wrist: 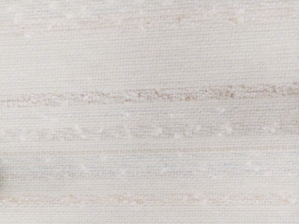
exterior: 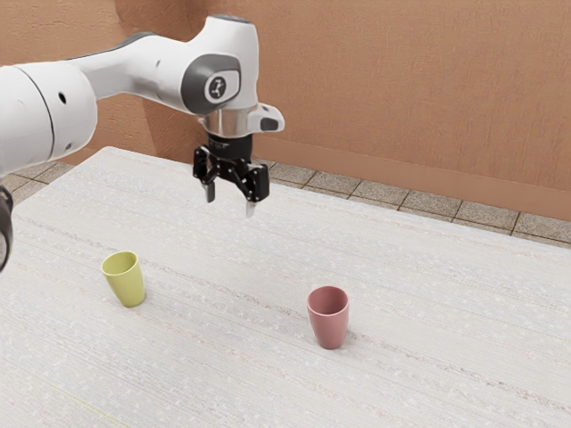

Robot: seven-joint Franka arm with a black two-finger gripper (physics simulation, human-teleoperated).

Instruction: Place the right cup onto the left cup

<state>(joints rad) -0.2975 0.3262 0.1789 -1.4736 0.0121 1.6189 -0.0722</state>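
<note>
Above the bench (exterior: 223,374), toward its far side in the exterior view, hangs the black two-finger gripper (exterior: 230,201), pointing down. Fingers wide apart, tips well over the surface. White arm (exterior: 143,76) comes in from the exterior view's left, dark trim at the joints, bends down at the wrist.

Two cups, both upright on the bench, mouths up, well apart from each other. Pink cup (exterior: 329,321): toward the exterior view's right, nearer the camera than the gripper. Yellow-green cup (exterior: 127,281): toward the exterior view's left, also nearer the camera than the gripper. Both taper to a narrower base, rims open. Gripper is up and away from both, touching neither.

Bench top is pale, whitish, with thin grey and brownish streaks. Past its far edge: tiled floor (exterior: 357,189), greyish-brown, then an orange-brown wall (exterior: 401,89) with a skirting board (exterior: 428,183) along its foot. At the exterior view's left edge, a rounded dark-and-light part (exterior: 4,234), cut off by the frame; can't tell what it is.

Wrist view: pale woven-looking bench surface below the hand, brownish and grey bands across it. Small dark blurred patch (wrist: 1,179) at the edge, too little to identify.
</note>
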